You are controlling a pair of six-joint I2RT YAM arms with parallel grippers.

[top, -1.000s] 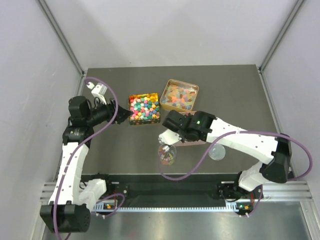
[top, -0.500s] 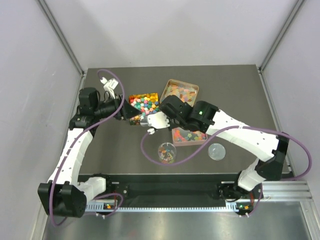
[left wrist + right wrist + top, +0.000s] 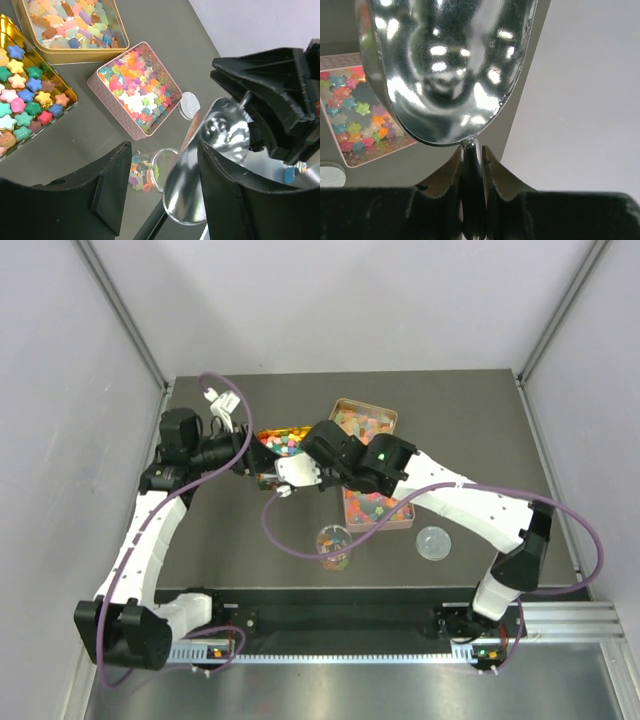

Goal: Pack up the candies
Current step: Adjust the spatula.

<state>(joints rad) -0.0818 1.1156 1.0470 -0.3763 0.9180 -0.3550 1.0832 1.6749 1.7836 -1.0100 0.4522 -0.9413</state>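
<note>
Candies (image 3: pixel 137 92) in four containers, none in either pincer. Right pincer (image 3: pixel 470 150) shut tight on the thin handle of a shiny metal scoop (image 3: pixel 450 65), bowl reaching out past the fingertips. Left pincer (image 3: pixel 162 150) with fingers apart and nothing clamped. In the left wrist view, scoop bowl showing in the gap between those fingers; contact with either finger not to be told.

From above, both pincers close together, tip toward tip, left one just to the left of the right one. Directly under and just beyond them, a gold tin (image 3: pixel 290 429) of opaque star-shaped pieces, partly hidden by both. Beyond the right pincer and off to its right, a second gold tin (image 3: pixel 80 55) of paler, translucent pieces. To the right pincer's right, partly under its forearm, a pink tin (image 3: pixel 112 112) of small bright translucent stars. Nearer the bases than both pincers, a clear round jar (image 3: pixel 350 540) upright on the dark table (image 3: pixel 165 45), a few mixed pieces in the bottom. Further right of the jar and apart from it, just beside the pink tin's near corner, a round lid (image 3: pixel 190 105) flat on the table.
</note>
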